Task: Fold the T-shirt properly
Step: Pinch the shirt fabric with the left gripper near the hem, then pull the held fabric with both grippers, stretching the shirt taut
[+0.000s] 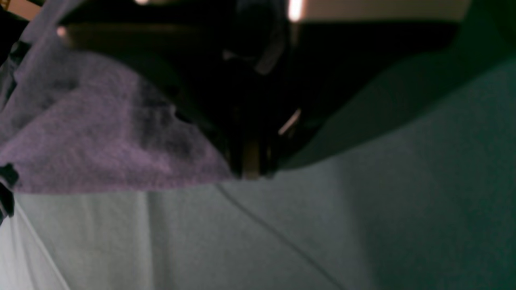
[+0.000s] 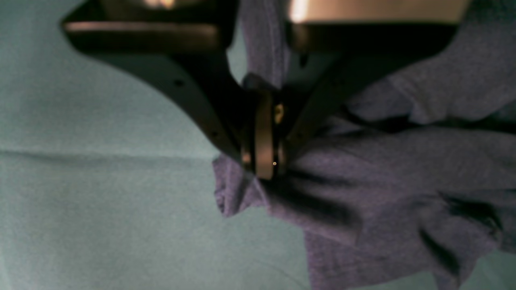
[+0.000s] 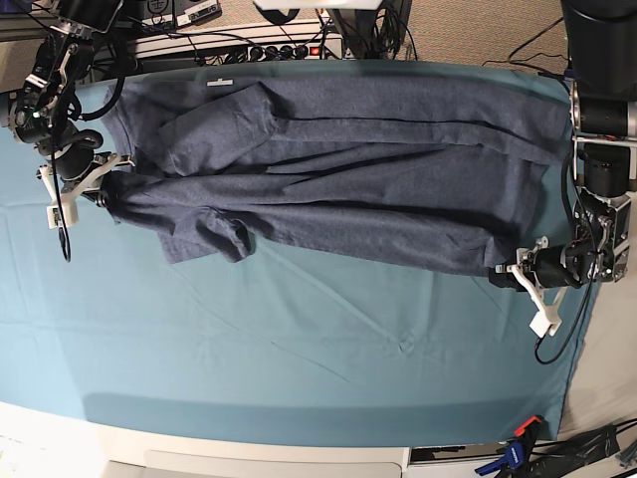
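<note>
Across far half of teal table cloth [image 3: 299, 349]: T-shirt [image 3: 348, 189] spread lengthwise, rumpled, one long fold begun; rest not yet done. Right gripper [image 2: 264, 167] pinched on sleeve-end fabric. Left gripper [image 1: 252, 169] closed at hem corner.

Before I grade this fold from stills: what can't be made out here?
- Heathered blue-grey cotton T-shirt: lettering unseen, base view.
- Left gripper: pinch point dark, blurred, left wrist view.
- Right gripper: cloth layers pinched blurred, right wrist view.
- Small white neck tag: too small.
</note>
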`<action>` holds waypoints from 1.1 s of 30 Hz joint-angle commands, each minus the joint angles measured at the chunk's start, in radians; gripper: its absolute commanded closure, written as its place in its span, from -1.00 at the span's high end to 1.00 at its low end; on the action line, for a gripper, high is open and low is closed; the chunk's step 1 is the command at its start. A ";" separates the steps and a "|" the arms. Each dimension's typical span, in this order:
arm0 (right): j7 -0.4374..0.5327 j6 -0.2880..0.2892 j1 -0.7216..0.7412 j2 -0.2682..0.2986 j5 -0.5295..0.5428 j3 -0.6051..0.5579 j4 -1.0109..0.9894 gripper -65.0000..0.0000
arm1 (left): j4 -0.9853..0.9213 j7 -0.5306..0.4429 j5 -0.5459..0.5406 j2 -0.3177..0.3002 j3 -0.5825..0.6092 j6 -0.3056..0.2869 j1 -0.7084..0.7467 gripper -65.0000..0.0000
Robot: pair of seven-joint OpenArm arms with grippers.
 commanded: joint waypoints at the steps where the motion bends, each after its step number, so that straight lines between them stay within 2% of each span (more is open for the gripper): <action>1: 0.026 0.003 0.009 0.018 0.017 0.006 0.018 -1.00 | 0.009 -0.007 -0.010 -0.014 -0.001 -0.003 -0.025 -1.00; 15: 0.026 0.003 0.010 0.018 0.018 0.006 0.018 -1.00 | 0.010 -0.006 -0.014 -0.019 -0.002 -0.004 -0.031 -1.00; 19: 0.026 0.003 0.010 0.018 0.018 0.006 0.018 -1.00 | 0.011 0.015 -0.060 -0.032 -0.002 -0.007 -0.054 -1.00; 23: 0.026 0.003 0.010 0.018 0.018 0.006 0.018 -1.00 | 0.011 0.028 -0.092 -0.050 -0.002 -0.038 -0.095 -1.00; 28: 0.026 0.003 0.010 0.018 0.017 0.006 0.018 -1.00 | 0.011 0.042 -0.103 -0.067 -0.002 -0.038 -0.145 -1.00; 33: 0.026 0.003 0.009 0.018 0.017 0.006 0.018 -1.00 | 0.011 0.105 -0.190 -0.079 -0.002 -0.057 -0.158 -1.00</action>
